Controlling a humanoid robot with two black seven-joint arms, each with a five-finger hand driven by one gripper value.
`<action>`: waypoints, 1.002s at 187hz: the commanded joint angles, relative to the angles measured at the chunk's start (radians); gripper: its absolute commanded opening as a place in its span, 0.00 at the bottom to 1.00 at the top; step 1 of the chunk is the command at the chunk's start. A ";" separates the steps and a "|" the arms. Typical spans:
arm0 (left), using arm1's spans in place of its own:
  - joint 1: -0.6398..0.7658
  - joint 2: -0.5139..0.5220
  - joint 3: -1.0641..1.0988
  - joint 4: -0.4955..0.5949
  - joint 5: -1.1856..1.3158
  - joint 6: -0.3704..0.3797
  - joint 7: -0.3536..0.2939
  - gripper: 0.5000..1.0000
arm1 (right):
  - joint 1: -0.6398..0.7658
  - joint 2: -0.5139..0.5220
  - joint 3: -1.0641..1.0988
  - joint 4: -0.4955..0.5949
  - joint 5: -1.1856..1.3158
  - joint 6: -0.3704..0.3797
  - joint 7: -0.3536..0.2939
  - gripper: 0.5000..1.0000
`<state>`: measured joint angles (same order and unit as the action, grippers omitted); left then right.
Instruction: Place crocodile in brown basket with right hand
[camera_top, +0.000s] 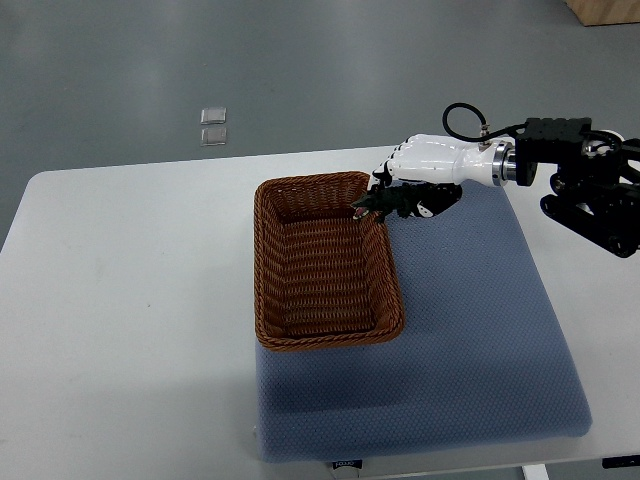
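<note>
A brown wicker basket (325, 262) sits on the left part of a blue mat (470, 330). My right hand (418, 178), white with dark fingertips, reaches in from the right and is shut on a small dark green crocodile (383, 205). The crocodile hangs just over the basket's upper right corner, its snout pointing left across the rim. Most of the toy's body is hidden under my fingers. The left arm does not show.
The white table (120, 300) carries the mat. Grey floor lies beyond the far edge, with two small clear squares (213, 126) on it. My right arm's black forearm (590, 180) stretches over the table's right edge.
</note>
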<state>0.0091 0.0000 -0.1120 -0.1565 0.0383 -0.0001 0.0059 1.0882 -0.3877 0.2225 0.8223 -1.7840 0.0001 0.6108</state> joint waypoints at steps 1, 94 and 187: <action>0.000 0.000 0.000 0.000 0.000 0.000 0.000 1.00 | 0.016 0.047 0.000 -0.002 0.000 0.012 0.000 0.28; 0.000 0.000 0.000 0.000 0.000 0.000 0.000 1.00 | -0.014 0.193 0.021 -0.003 0.000 -0.006 0.000 0.65; 0.000 0.000 0.000 0.000 0.000 0.000 0.000 1.00 | -0.039 0.197 0.026 -0.069 0.271 0.023 0.000 0.86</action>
<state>0.0092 0.0000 -0.1120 -0.1565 0.0384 -0.0001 0.0064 1.0474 -0.1841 0.2473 0.7789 -1.6260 -0.0112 0.6109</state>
